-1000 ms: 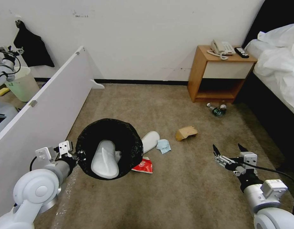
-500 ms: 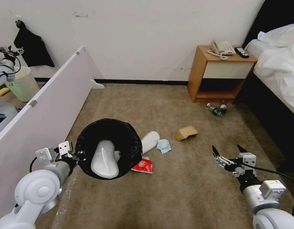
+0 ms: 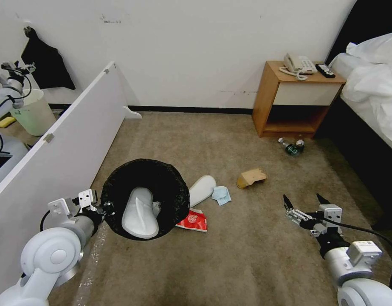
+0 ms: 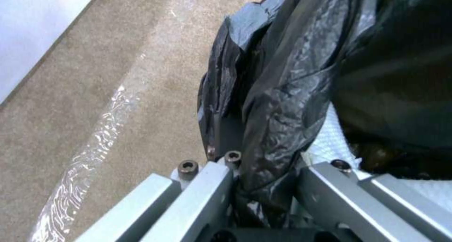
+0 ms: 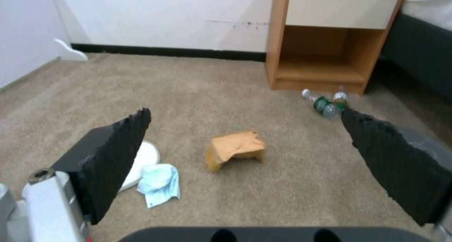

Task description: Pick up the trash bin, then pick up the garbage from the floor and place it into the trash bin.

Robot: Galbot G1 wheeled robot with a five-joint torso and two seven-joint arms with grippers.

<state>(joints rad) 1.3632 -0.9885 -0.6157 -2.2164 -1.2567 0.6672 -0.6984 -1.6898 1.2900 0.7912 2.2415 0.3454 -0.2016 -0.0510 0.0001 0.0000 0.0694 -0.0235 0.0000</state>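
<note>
Left claw (image 3: 103, 208) grips the trash bin (image 3: 145, 198) rim lower left, right claw (image 3: 303, 205) gapes empty lower right: collecting garbage, likely the cardboard piece (image 3: 251, 177) next.

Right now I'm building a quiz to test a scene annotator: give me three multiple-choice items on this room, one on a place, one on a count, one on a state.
1. Where do the plastic bottles lie?
A. on the bed
B. on the carpet by the wooden nightstand
C. in the bin

2. How many flat white slippers show inside the round black-lined trash bin?
A. none
B. one
C. three

3. How is the right hand?
A. open and empty
B. shut on the brown cardboard piece
C. shut on a bottle

Answers:
1 B, they rest before the nightstand's foot.
2 B, one slipper lies in the bag.
3 A, its fingers stand spread above bare carpet.
</note>
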